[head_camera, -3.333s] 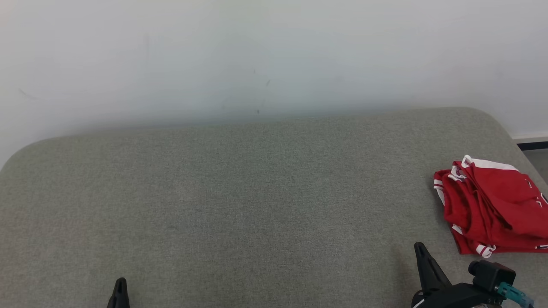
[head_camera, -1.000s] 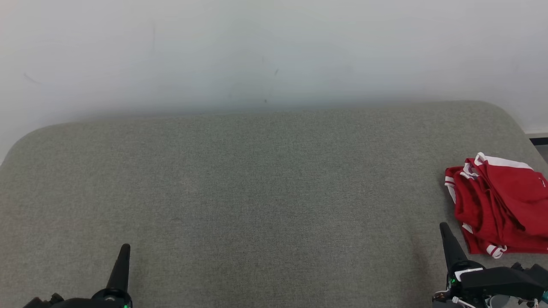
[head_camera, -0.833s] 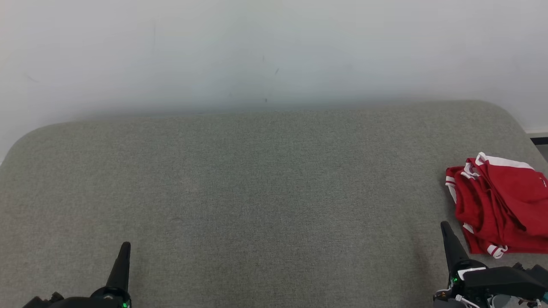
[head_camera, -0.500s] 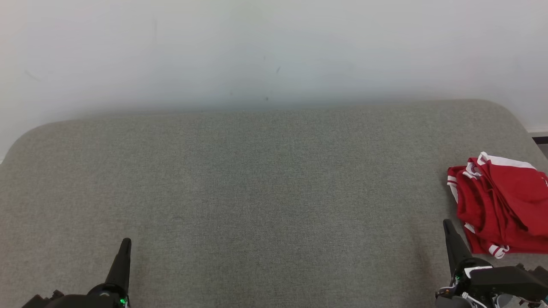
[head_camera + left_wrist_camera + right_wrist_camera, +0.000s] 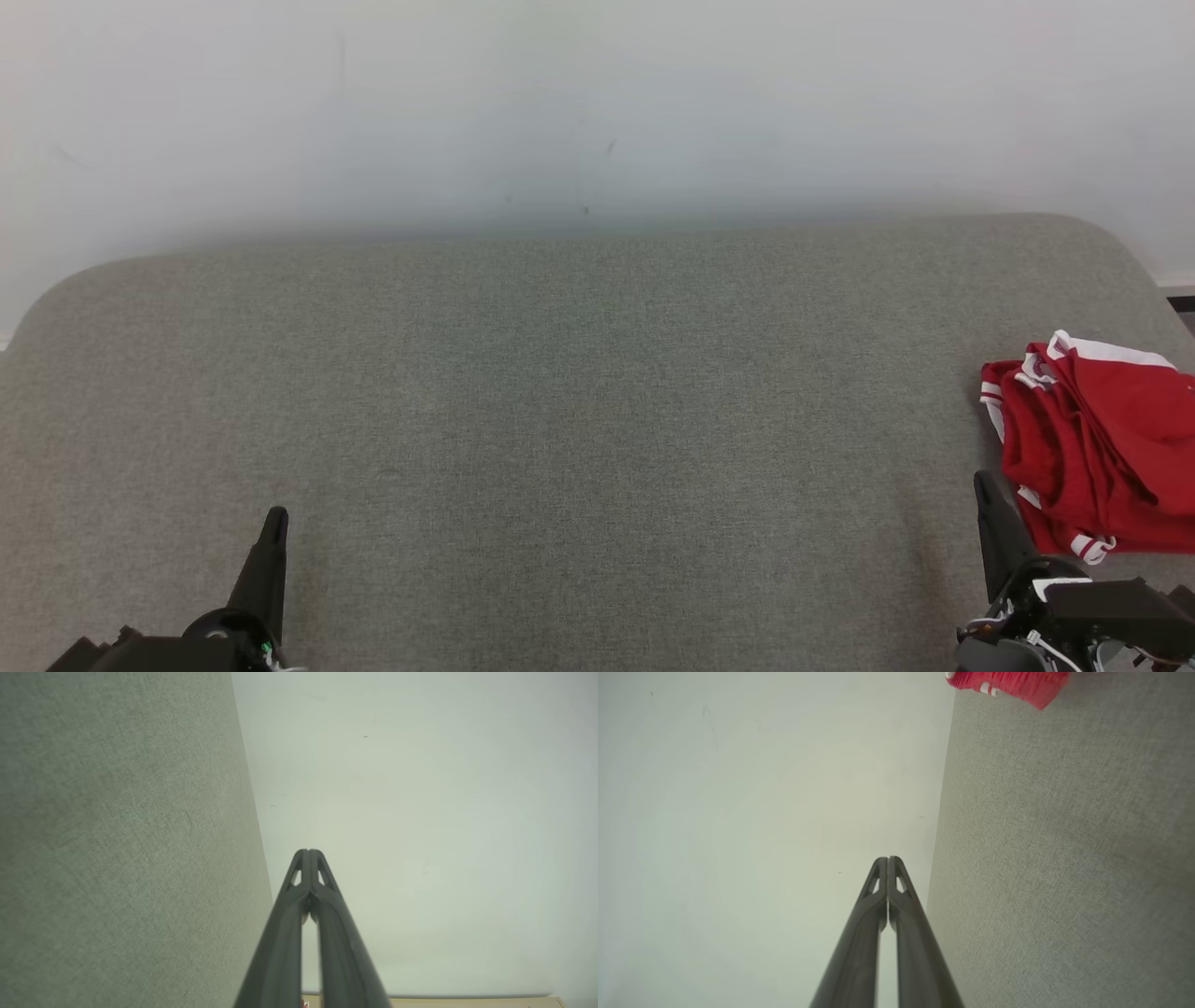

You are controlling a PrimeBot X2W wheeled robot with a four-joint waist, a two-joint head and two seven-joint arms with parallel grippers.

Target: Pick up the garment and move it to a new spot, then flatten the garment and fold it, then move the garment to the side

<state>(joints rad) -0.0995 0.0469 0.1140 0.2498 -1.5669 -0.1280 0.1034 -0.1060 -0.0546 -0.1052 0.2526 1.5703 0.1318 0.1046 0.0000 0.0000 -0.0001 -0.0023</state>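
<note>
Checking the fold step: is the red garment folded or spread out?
Folded, loosely: the red garment lies as a compact layered stack on the grey cushion, not spread flat.

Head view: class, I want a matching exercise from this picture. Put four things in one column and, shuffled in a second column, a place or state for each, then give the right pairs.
Column one
1. red garment
2. left gripper
3. right gripper
4. wall

Column two
A. lower left of the view, shut
B. white, behind the grey cushion
C. bunched at the cushion's right end
D. lower right of the view, shut

Pairs: 1-C, 2-A, 3-D, 4-B
</note>
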